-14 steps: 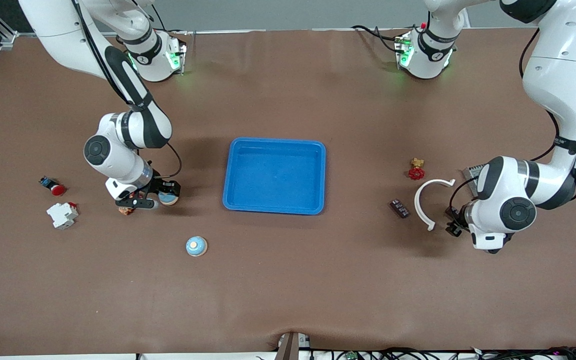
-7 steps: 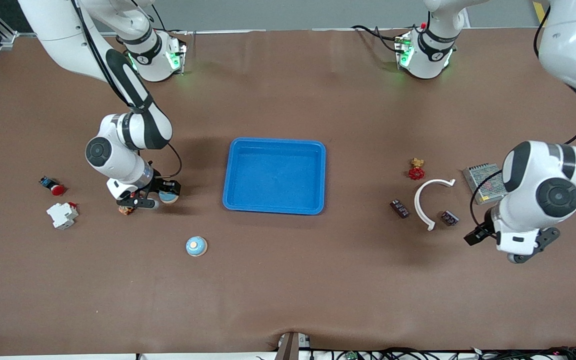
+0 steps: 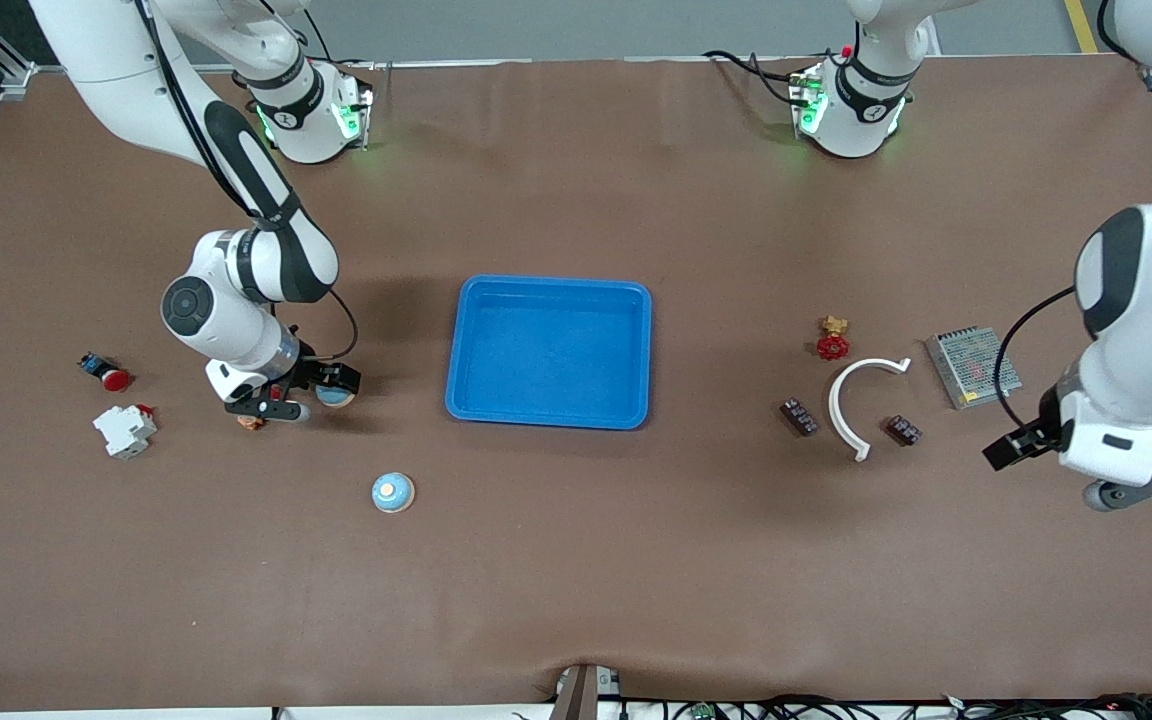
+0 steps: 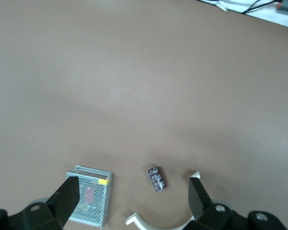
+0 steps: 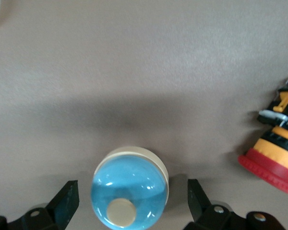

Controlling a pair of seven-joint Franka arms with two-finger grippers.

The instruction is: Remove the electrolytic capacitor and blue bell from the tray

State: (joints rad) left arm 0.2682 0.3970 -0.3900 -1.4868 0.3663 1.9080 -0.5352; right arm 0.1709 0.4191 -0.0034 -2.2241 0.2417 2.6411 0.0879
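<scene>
A blue-domed bell [image 5: 129, 191] stands on the brown table between the fingers of my right gripper [image 5: 132, 188], which is open with a gap on each side. From the front, this bell [image 3: 337, 397] and the right gripper [image 3: 306, 395] sit beside the blue tray [image 3: 548, 420], toward the right arm's end. A second bell [image 3: 393, 492] stands nearer the camera. A small dark capacitor [image 3: 902, 430] lies beside a white arc [image 3: 851, 400]. My left gripper [image 3: 1141, 482] hangs open and empty over the table's left-arm end. Its wrist view shows the capacitor [image 4: 156, 178] below the gripper [image 4: 133, 187].
A similar dark piece [image 3: 798, 416], a red valve [image 3: 833, 346] and a mesh power supply [image 3: 973, 367] lie round the arc. A red push button [image 3: 108, 376], a white breaker [image 3: 124, 430] and a small orange-and-red part [image 5: 273, 158] lie near the right gripper.
The left arm has lifted off the capacitor and swung toward its own end of the table, leaving it beside the arc. The right arm has barely shifted at the bell.
</scene>
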